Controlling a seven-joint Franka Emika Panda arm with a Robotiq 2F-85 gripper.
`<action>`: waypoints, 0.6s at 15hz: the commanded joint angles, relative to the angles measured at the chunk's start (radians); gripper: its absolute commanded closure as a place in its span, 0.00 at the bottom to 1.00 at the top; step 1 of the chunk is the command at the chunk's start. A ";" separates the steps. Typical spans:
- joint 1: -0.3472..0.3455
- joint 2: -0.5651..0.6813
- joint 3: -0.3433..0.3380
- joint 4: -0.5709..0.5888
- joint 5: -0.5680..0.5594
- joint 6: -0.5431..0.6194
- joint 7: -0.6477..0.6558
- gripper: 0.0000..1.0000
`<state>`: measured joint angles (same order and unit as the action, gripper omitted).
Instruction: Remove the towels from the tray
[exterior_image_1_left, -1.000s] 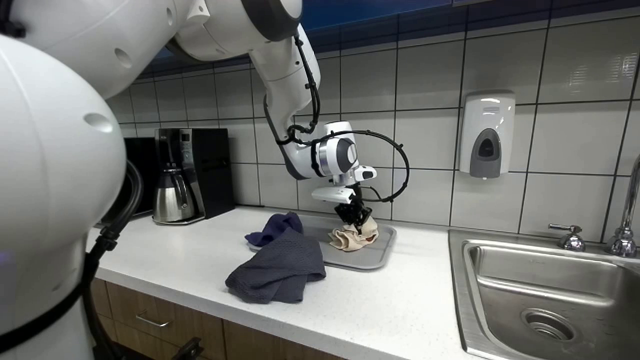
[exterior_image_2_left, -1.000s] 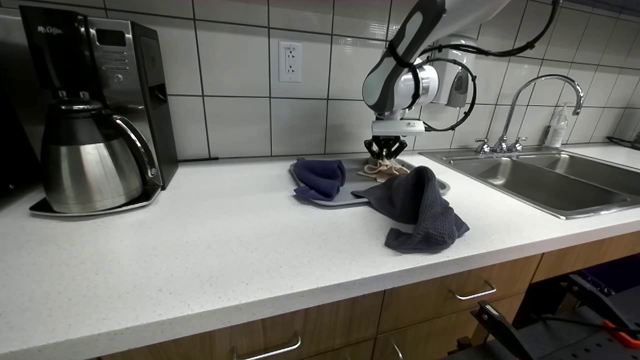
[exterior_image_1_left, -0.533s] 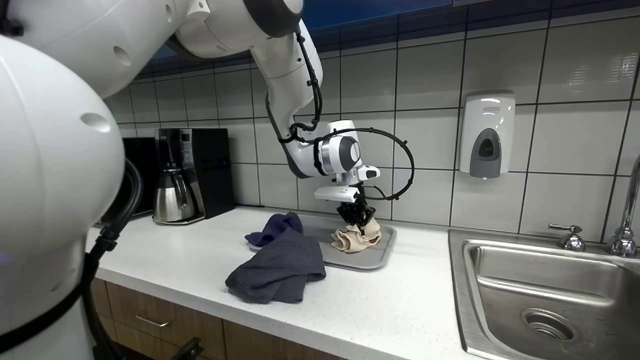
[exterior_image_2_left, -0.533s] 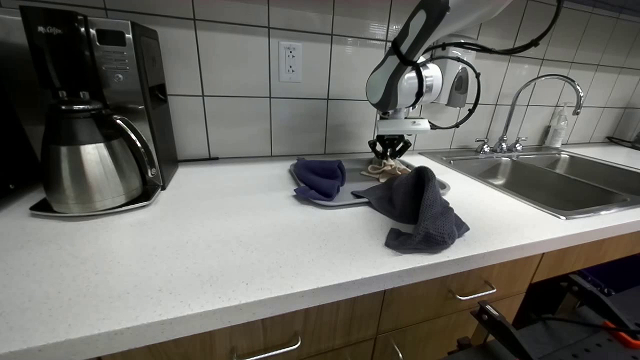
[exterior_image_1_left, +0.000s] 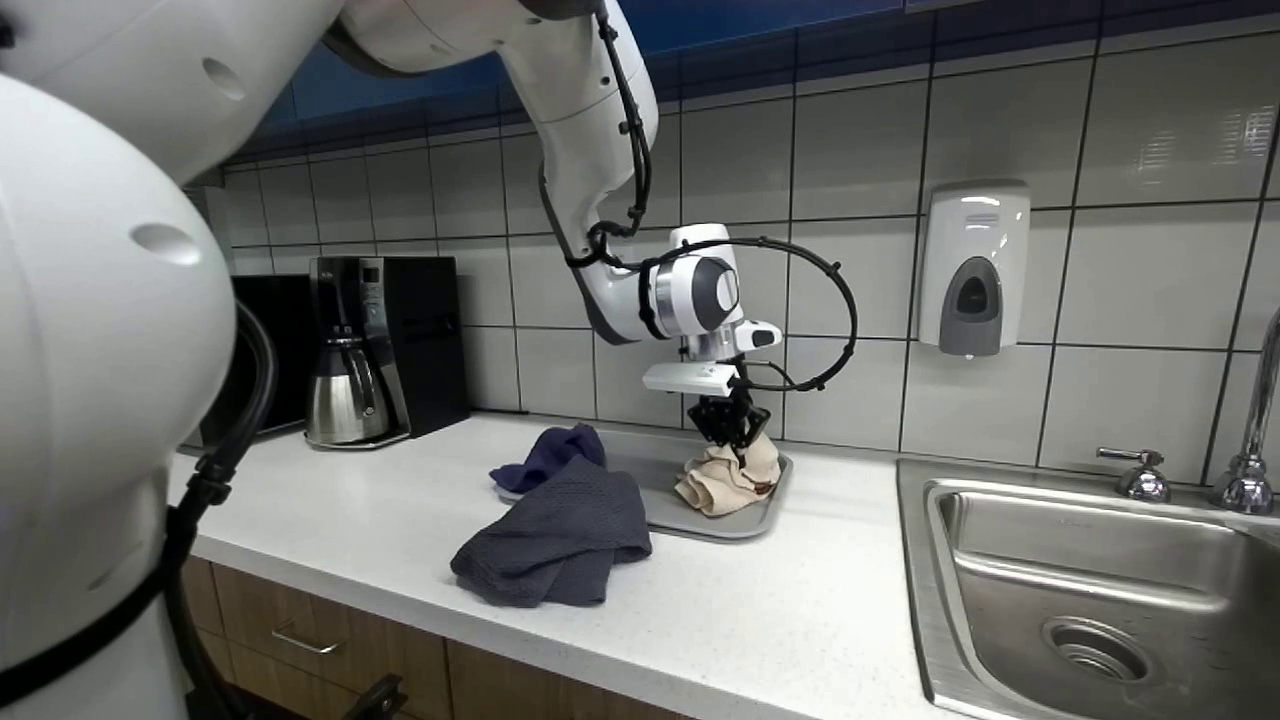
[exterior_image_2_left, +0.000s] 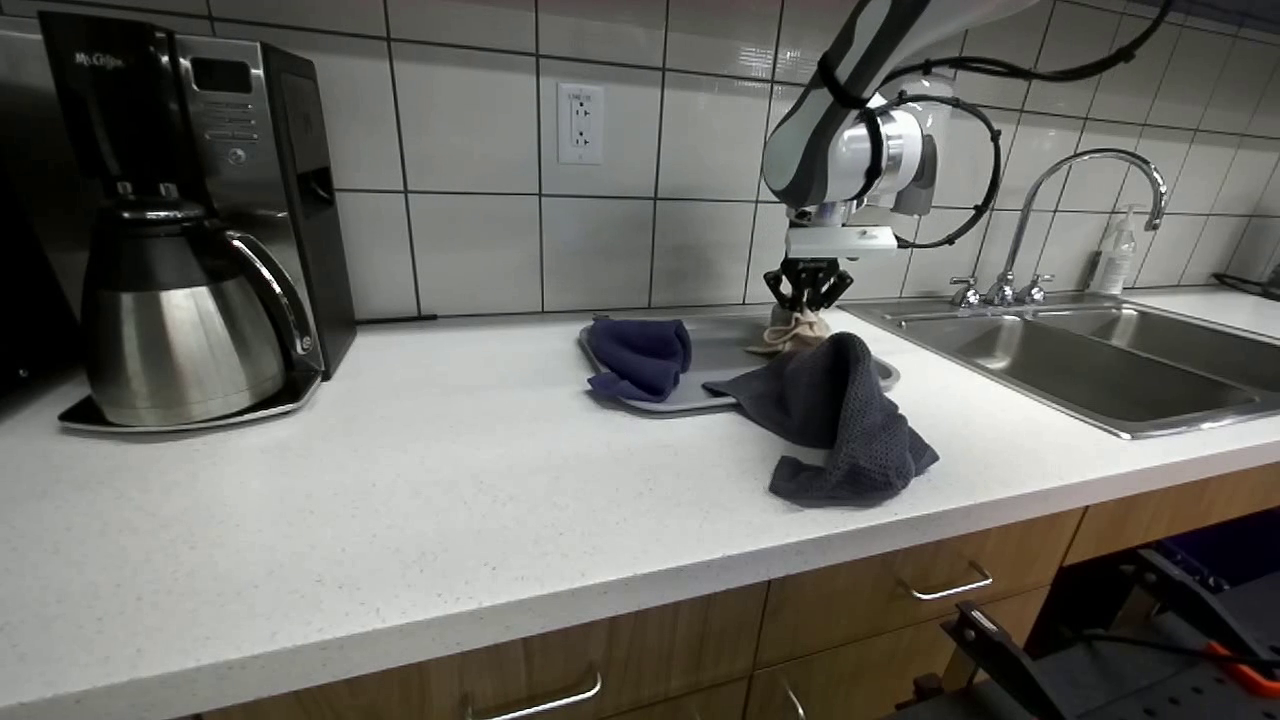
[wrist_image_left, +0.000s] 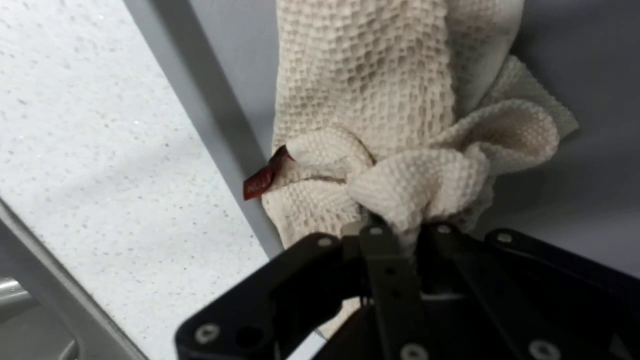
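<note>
My gripper (wrist_image_left: 411, 232) is shut on a bunched fold of the beige towel (wrist_image_left: 370, 80), which has a red tag. In an exterior view that beige towel (exterior_image_1_left: 725, 492) still rests partly on the sink-side end of the grey tray (exterior_image_1_left: 640, 455), its pinched part raised under the gripper (exterior_image_1_left: 742, 460). The small navy towel (exterior_image_2_left: 640, 355) lies crumpled over the tray's other end. Heaped across the front rim is the larger slate-blue towel (exterior_image_2_left: 850, 430), most of it on the counter; it hides part of the tray and of the beige towel in that exterior view.
The steel sink (exterior_image_1_left: 925, 580) with its faucet (exterior_image_2_left: 1030, 210) lies beyond the tray's beige-towel end. A coffee maker with a steel carafe (exterior_image_2_left: 190, 310) stands on the opposite side. Tiled wall runs close behind the tray, with a soap dispenser (exterior_image_1_left: 975, 270) on it.
My gripper has moved toward the sink and slightly up, pulling the beige towel along the tray toward its sink-side rim. The navy and slate-blue towels have stayed put.
</note>
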<state>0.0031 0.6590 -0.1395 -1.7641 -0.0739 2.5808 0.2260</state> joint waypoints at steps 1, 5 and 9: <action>-0.039 -0.093 0.022 -0.097 0.029 0.032 -0.063 0.97; -0.060 -0.153 0.025 -0.162 0.045 0.054 -0.091 0.97; -0.073 -0.213 0.023 -0.240 0.056 0.080 -0.112 0.97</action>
<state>-0.0415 0.5286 -0.1381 -1.9083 -0.0403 2.6298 0.1615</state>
